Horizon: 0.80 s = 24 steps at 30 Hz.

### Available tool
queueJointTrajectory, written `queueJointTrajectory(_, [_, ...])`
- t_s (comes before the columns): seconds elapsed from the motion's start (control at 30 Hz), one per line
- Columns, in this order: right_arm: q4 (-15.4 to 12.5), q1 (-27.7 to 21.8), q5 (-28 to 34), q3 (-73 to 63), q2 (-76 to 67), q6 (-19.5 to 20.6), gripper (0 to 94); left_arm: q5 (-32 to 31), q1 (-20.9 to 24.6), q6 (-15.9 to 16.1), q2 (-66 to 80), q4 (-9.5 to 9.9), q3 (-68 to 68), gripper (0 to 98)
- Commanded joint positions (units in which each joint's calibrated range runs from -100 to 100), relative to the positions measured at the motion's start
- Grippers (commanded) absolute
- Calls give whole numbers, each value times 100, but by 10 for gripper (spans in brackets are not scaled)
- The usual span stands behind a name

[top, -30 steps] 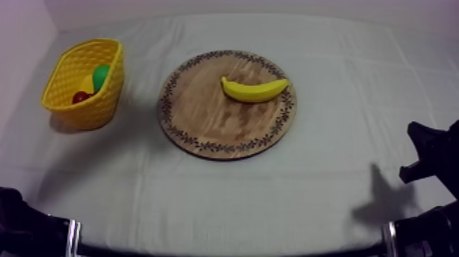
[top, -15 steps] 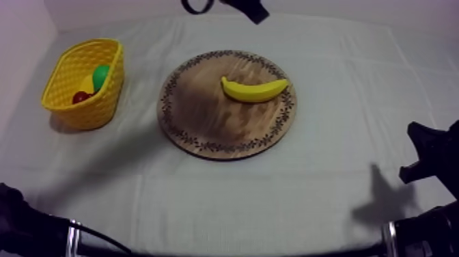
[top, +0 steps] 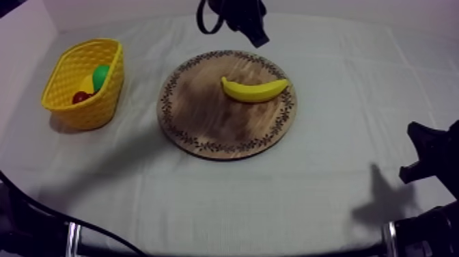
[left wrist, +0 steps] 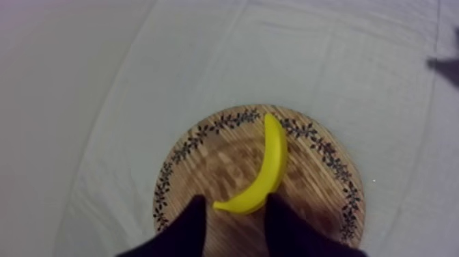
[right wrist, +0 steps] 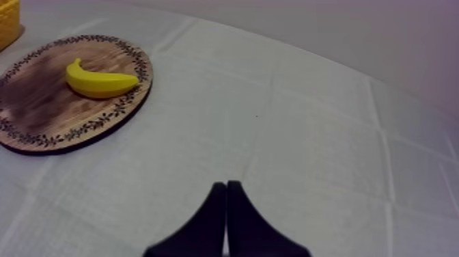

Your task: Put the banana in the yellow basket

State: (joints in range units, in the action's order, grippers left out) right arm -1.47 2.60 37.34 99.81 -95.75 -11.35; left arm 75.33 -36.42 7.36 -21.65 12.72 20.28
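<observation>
Hovering above the wooden board's (top: 205, 119) far edge in the top view: left tool (top: 253, 31), banana (top: 254, 89) just nearside on the board. Left wrist view: fingers apart, banana's end below between them. Right wrist view: right tool (right wrist: 226, 184) pressed together, banana far ahead.

Left tool (left wrist: 233, 203) and right tool (right wrist: 227, 186) are black, tapered.

Board (top: 225, 113) at worktop (top: 273, 198) centre. Banana (top: 254, 89) on board, right-rear part. Basket (top: 75, 109) left of board, apart from it, toy fruit (top: 100, 75) inside. Left claw (top: 257, 35) above board's rear part, near banana. Right claw (right wrist: 226, 184) at worktop's right, well apart from board.
</observation>
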Motion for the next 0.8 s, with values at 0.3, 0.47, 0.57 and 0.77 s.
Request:
queueJointTrajectory(0.3, [-2, 0, 0, -3, 0, -1, 3, 584, 101, 426, -51, -83, -11, 949])
queueJointTrajectory(0.47, [-2, 0, 0, -3, 0, -1, 3, 570, 98, 459, -83, -78, -21, 956])
queueJointTrajectory(0.57, [-2, 0, 0, -3, 0, -1, 3, 525, 94, 474, -151, -64, -39, 954])
queueJointTrajectory(0.77, [-2, 0, 0, -3, 0, -1, 3, 343, 92, 505, -468, -10, -106, 941])
